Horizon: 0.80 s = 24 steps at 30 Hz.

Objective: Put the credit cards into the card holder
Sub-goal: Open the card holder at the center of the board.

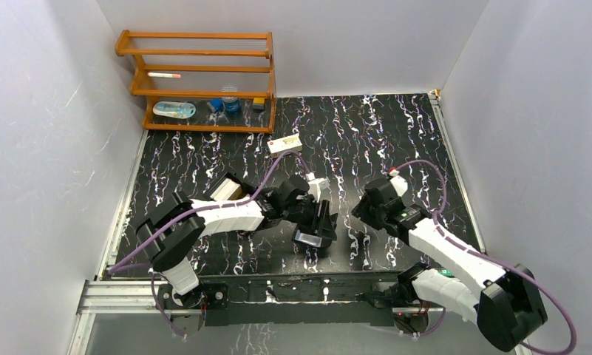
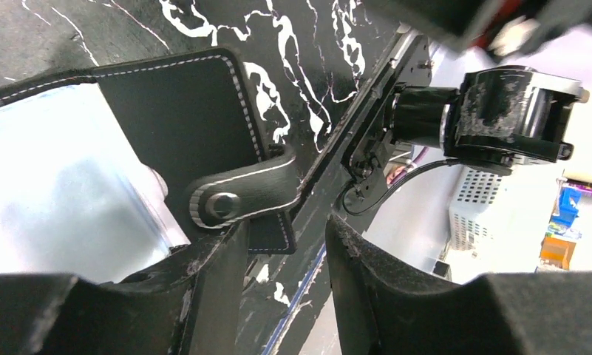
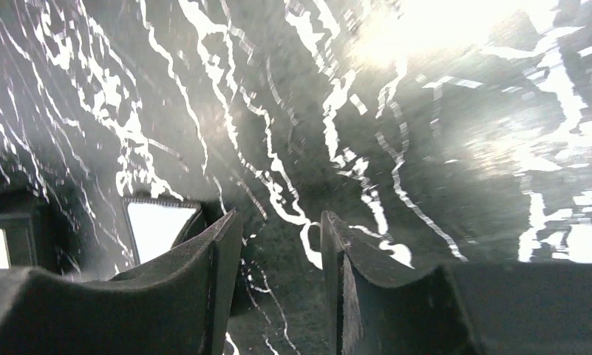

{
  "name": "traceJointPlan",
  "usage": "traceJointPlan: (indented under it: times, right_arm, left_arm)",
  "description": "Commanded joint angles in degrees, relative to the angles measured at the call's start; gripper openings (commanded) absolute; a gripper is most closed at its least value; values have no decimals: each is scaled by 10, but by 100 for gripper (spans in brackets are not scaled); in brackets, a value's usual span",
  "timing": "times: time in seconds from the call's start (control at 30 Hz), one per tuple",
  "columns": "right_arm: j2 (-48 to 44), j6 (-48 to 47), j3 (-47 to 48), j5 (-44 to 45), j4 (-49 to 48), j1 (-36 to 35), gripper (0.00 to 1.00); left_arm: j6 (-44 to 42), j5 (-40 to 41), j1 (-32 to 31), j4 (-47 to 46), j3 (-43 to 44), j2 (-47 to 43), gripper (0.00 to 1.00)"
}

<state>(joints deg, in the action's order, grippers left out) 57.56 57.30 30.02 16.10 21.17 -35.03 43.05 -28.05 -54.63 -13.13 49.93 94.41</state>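
- Black leather with white stitching: the card holder sits right at my left gripper, near the middle of the table's near edge. Its snap tab points toward my fingers.
- My left fingers are spread, with marbled tabletop showing in the gap. One finger lies over the holder's lower edge, but nothing is pinched.
- My right gripper is also spread and holds nothing. It hangs low over bare tabletop just right of the holder.
- A black box with a pale inside lies against my left forearm. A cream carton lies toward the far edge, and a wooden rack fills the far left corner.
- From above, my left wrist covers much of the holder. Its glossy inside is washed out by glare in my left wrist view.
- I cannot pick out the credit cards in any view.
- A bright stitched panel beside my right finger is too blown out to name.
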Motion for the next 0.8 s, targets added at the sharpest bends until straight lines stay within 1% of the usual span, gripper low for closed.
traceJointPlan:
  times: [0.0, 0.07, 0.13, 0.27, 0.3, 0.33, 0.37, 0.47, 0.53, 0.63, 0.7, 0.77]
  right_arm:
    - [-37, -64, 65, 44, 82, 42, 52]
    - [-45, -75, 90, 38, 99, 47, 52]
    - [-55, -80, 105, 14, 101, 47, 53]
    - [-76, -82, 111, -85, 74, 47, 50]
    - [-82, -79, 108, -124, 58, 46, 48]
    - [-87, -63, 104, -150, 48, 47, 44]
    - [-91, -49, 99, -174, 33, 46, 42]
    - [-92, -2, 75, -237, -24, 33, 34]
    - [-84, 24, 60, -244, -58, 7, 31]
    - [-53, 37, 60, -220, -77, -36, 29]
    - [-28, 38, 63, -205, -76, -54, 28]
    - [-10, 38, 64, -176, -52, -58, 27]
  left_arm:
    - [-9, 4, -14, -9, 28, 30, 42]
    - [-12, 16, -21, -2, 34, 36, 42]
    - [-19, 28, -23, 11, 38, 33, 41]
    - [-35, 68, -23, 44, 37, -8, 41]
    - [-38, 81, -23, 59, 37, -23, 41]
    - [-40, 92, -23, 68, 36, -33, 40]
    - [-41, 101, -23, 75, 35, -42, 40]
    - [-36, 112, -23, 67, 19, -61, 36]
    - [-31, 110, -24, 54, 3, -62, 32]
    - [-18, 95, -24, 37, -11, -52, 25]
    - [-15, 93, -23, 36, -14, -53, 23]
    - [-20, 103, -23, 49, -16, -67, 23]
